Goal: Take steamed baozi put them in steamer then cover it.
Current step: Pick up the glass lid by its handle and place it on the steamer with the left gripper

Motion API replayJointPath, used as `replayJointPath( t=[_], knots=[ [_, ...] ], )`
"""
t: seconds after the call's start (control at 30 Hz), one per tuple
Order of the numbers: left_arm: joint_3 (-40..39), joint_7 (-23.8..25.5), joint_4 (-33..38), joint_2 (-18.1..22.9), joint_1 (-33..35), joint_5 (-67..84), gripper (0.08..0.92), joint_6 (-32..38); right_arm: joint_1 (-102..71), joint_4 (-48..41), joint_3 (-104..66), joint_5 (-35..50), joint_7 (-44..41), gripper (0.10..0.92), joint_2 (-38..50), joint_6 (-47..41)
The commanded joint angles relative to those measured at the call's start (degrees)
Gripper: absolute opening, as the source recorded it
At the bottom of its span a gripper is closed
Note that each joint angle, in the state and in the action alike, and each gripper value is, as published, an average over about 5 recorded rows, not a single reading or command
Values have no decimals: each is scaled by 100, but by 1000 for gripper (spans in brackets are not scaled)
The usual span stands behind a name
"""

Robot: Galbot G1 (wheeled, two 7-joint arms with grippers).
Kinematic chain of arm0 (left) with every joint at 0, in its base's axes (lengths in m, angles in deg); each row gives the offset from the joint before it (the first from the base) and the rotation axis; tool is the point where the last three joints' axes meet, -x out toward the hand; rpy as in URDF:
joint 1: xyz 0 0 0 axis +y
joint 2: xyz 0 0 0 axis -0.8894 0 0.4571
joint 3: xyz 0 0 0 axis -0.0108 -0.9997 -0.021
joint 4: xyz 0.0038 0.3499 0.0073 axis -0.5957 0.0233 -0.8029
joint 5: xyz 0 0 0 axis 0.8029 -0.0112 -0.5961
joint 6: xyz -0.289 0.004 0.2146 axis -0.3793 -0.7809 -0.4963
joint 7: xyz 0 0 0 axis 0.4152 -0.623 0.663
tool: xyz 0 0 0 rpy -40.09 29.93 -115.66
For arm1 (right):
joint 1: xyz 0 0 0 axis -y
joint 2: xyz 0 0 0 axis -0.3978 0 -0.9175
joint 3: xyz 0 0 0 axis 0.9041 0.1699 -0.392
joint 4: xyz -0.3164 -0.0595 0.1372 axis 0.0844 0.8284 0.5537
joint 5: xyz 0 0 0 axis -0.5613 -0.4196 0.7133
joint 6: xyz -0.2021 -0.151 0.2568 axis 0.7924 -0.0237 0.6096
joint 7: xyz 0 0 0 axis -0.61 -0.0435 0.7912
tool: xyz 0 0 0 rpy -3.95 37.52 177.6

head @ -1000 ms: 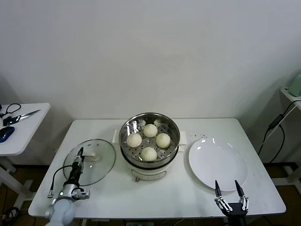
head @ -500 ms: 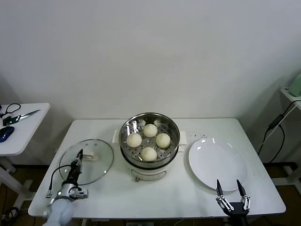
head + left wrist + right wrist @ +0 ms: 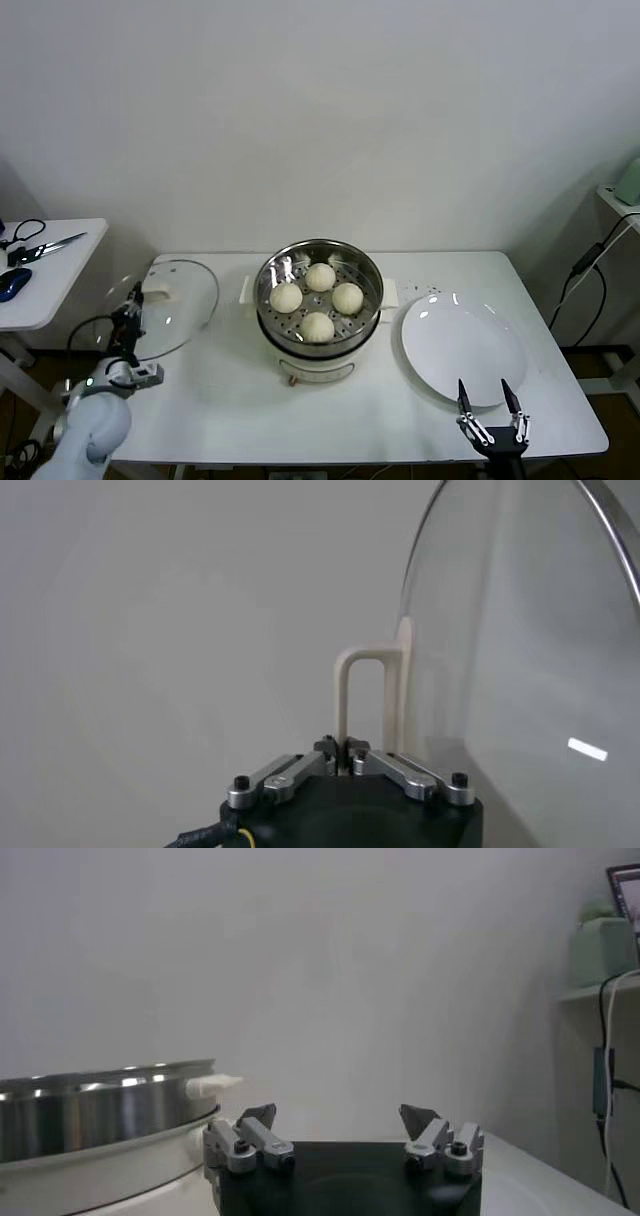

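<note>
Four cream-white baozi (image 3: 318,296) sit on the perforated tray inside the steel steamer (image 3: 319,336), which stands uncovered at the table's middle. My left gripper (image 3: 131,310) is shut on the cream handle (image 3: 358,695) of the glass cover (image 3: 172,305) and holds it lifted and tilted over the table's left edge. In the left wrist view the cover (image 3: 510,650) stands on edge beside the handle. My right gripper (image 3: 491,412) is open and empty at the table's front right, near the plate. The steamer's rim (image 3: 100,1103) shows in the right wrist view.
An empty white plate (image 3: 462,347) lies right of the steamer. A small side table (image 3: 45,270) with scissors and a blue object stands at the far left. A black cable hangs at the right wall.
My left gripper has lifted the glass cover off the table and carried it left and up, tilting it. The right gripper has stayed in place.
</note>
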Motion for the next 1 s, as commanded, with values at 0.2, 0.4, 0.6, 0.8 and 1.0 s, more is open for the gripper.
replayJointPath(
  t=[0.2, 0.4, 0.6, 0.8, 1.0],
  knots=[
    [-158, 779, 1757, -651, -13, 779, 140, -1169, 54, -154, 146, -262, 59, 823, 12, -71],
    [-1266, 1232, 2466, -499, -710, 267, 140, -2230, 81, -358, 260, -201, 20, 823, 86, -7],
    [-2558, 1703, 2484, 120, -1448, -611, 140, -2936, 67, -454, 322, -112, 38, 823, 220, -47],
    [-3340, 2024, 2093, 829, -1956, -1307, 140, -3204, 104, -528, 319, -30, 48, 823, 301, -5],
    [-3813, 2295, 1812, 1623, -2089, -1937, 140, -3265, 153, -538, 302, 321, -29, 823, 467, -122]
  ],
)
